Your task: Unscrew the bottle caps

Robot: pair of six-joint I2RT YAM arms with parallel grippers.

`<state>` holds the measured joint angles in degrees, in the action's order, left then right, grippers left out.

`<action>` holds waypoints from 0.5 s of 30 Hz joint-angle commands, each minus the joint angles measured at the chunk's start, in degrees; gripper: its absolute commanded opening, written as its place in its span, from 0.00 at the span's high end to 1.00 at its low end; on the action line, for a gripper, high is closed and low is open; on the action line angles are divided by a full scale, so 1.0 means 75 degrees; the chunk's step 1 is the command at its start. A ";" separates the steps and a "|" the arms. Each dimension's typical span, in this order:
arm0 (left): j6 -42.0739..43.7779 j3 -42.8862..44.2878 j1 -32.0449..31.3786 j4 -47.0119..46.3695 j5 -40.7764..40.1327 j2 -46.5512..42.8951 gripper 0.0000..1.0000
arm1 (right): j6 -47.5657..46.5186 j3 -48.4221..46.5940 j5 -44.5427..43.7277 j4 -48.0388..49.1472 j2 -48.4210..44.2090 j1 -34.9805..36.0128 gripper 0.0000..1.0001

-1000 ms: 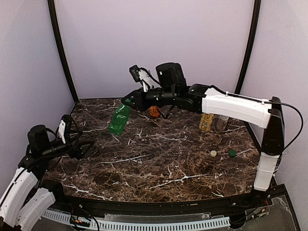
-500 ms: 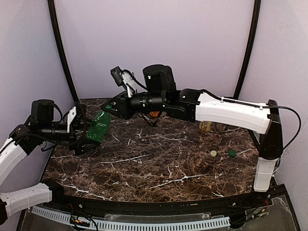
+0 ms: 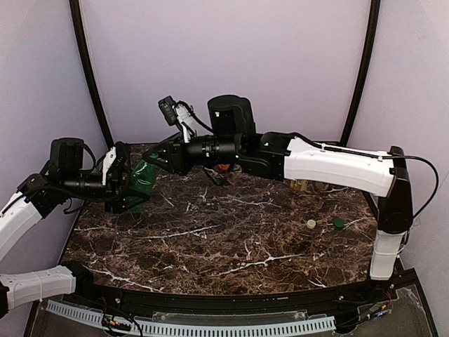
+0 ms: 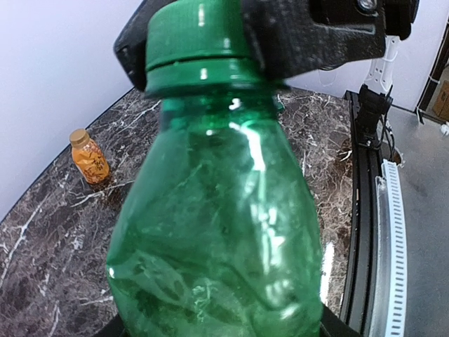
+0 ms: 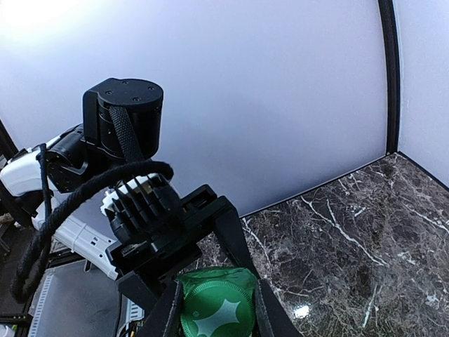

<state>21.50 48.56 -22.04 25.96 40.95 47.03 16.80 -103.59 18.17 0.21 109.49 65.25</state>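
Note:
The green bottle [image 3: 144,177] hangs tilted above the table's back left, held between both arms. My left gripper [image 3: 130,185] is closed round its body, which fills the left wrist view [image 4: 217,232]; the finger tips [image 4: 335,327] show only at the bottom corners. My right gripper [image 3: 163,159] is shut on the bottle's green cap [image 5: 216,316], also visible up close [image 4: 200,35]. The squat orange bottle [image 4: 89,156] stands capped at the back of the table, half hidden under the right arm [image 3: 224,167]. The yellow bottle [image 3: 300,185] peeks out below that arm.
A cream cap [image 3: 311,224] and a green cap [image 3: 339,224] lie loose on the marble table [image 3: 231,246] at the right. The long right arm [image 3: 337,160] stretches across the back. Walls close off the left, right and back.
The right arm carried the green bottle left, off the table top. The left arm rose from the near left to meet it, and its jaws narrowed onto the bottle's body.

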 commanded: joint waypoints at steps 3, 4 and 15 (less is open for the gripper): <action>-0.0400 0.0130 -0.0038 -0.0307 0.0296 0.0027 0.48 | 0.0091 0.0093 0.0050 0.0443 -0.0267 0.0067 1.00; -0.0395 0.0128 -0.0038 -0.0308 0.0300 0.0042 0.54 | 0.0103 0.0090 0.0058 0.0468 -0.0266 0.0064 1.00; 0.1042 0.0156 -0.0038 -0.0281 -0.1990 -0.0140 0.65 | 0.0693 0.0115 -0.0580 -0.0664 -0.0946 -0.0212 0.39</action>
<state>21.30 48.56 -22.15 24.71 38.00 47.03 18.72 -103.02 16.86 -0.82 108.01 64.86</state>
